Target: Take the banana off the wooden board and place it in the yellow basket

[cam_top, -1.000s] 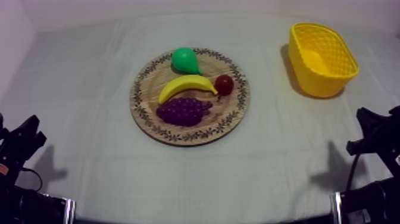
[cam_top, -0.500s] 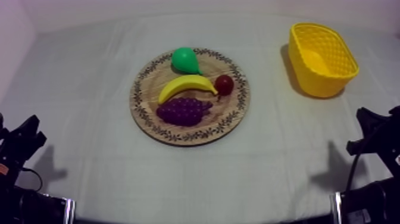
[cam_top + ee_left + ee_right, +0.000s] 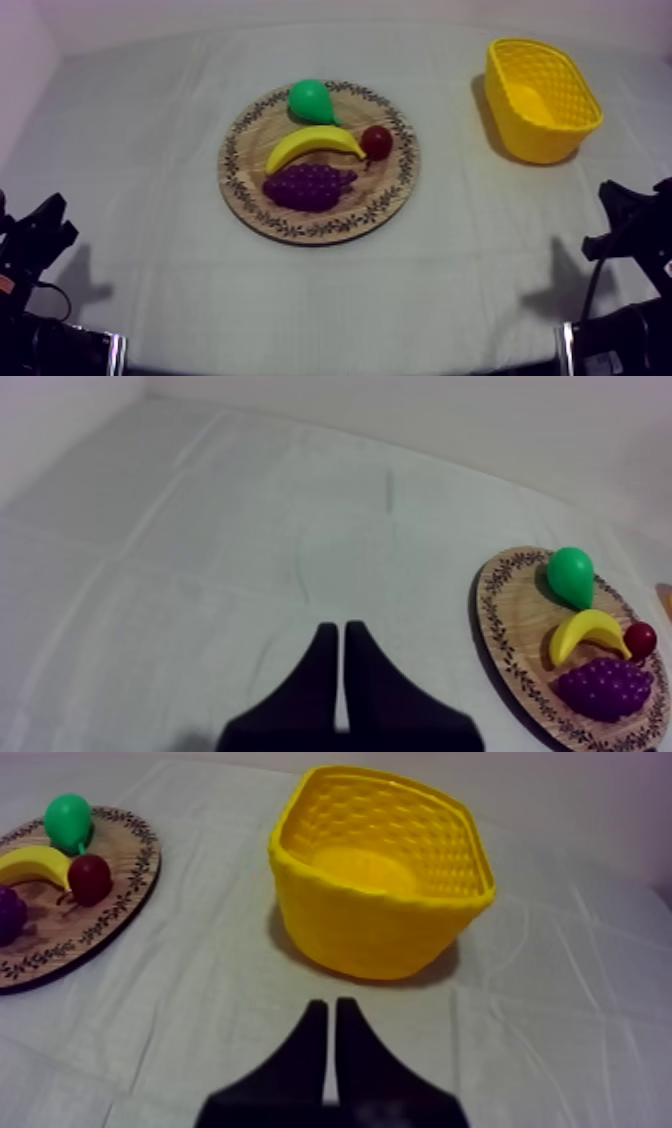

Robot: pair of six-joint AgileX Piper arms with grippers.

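The yellow banana [image 3: 312, 145] lies across the middle of the round wooden board [image 3: 255, 205], between a green pear [image 3: 310, 101], a small red fruit [image 3: 377, 142] and purple grapes [image 3: 308, 186]. The yellow basket [image 3: 540, 97] stands at the table's far right with nothing in it. My left gripper [image 3: 335, 633] is shut on nothing, low at the table's left, with the board [image 3: 503, 638] and banana [image 3: 582, 632] off to its side. My right gripper [image 3: 331, 1010] is shut on nothing, just in front of the basket [image 3: 375, 902], the banana [image 3: 32, 863] well away from it.
Both arms rest at the near corners of the table, the left arm [image 3: 35, 245] and the right arm [image 3: 625, 240]. Grey-white cloth [image 3: 480, 230] lies bare between the board and the basket.
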